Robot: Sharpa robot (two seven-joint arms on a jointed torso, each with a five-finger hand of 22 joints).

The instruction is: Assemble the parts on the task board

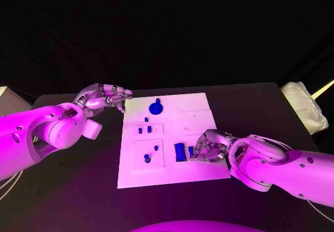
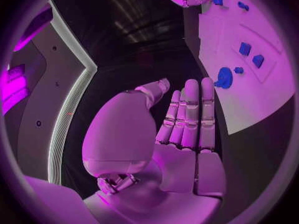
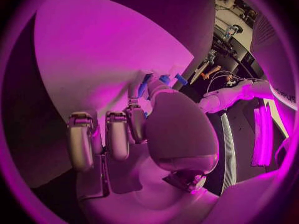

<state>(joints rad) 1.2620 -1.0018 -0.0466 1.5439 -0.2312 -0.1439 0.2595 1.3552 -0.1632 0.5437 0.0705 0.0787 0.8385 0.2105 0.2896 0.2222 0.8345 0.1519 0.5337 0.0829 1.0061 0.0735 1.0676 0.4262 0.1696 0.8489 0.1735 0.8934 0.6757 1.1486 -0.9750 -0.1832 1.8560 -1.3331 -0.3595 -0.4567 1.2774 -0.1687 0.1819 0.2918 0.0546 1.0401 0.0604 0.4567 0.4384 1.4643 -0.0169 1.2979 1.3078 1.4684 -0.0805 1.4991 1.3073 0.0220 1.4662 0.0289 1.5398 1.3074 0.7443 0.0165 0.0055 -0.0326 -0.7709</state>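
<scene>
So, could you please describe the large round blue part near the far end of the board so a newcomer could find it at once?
Start at the white task board in the middle of the black table. Go to its far end, near the left hand. There lies the round blue part, a disc with a small knob, far bigger than the little blue pieces below it.

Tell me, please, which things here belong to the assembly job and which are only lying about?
Belong to the job:
- task board
- round blue part
- small blue parts
- upright blue part at the right hand
- left hand, holding nothing

Lying about:
- folded white cloth
- black table
</scene>
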